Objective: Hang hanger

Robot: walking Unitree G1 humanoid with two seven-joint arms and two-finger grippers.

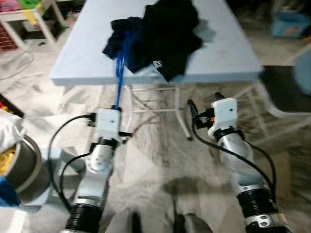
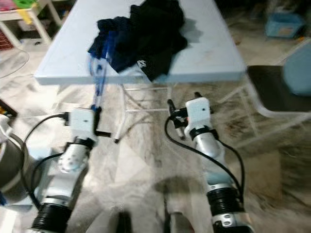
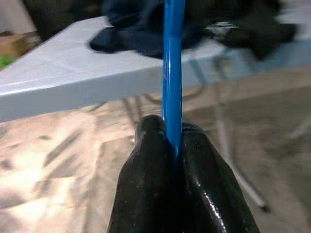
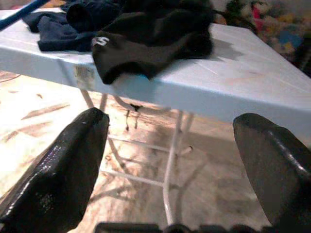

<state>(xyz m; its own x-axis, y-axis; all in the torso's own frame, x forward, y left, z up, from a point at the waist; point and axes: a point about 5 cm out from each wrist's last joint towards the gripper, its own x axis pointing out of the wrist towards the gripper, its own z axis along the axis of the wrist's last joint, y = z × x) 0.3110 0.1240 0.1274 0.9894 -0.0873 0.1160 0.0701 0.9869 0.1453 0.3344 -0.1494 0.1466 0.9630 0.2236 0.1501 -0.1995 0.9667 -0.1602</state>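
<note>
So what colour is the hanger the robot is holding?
Bright blue. The hanger shows best in the left wrist view, pinched in the left gripper.

Bright blue hanger (image 1: 119, 73) against black and navy clothes (image 1: 158, 36), white logo on the black one; pale blue-grey table (image 1: 233, 53) w/ white legs; beige marbled floor (image 1: 160, 160); silver arms, white wrist boxes, glossy black fingers (image 3: 150, 194).
</note>
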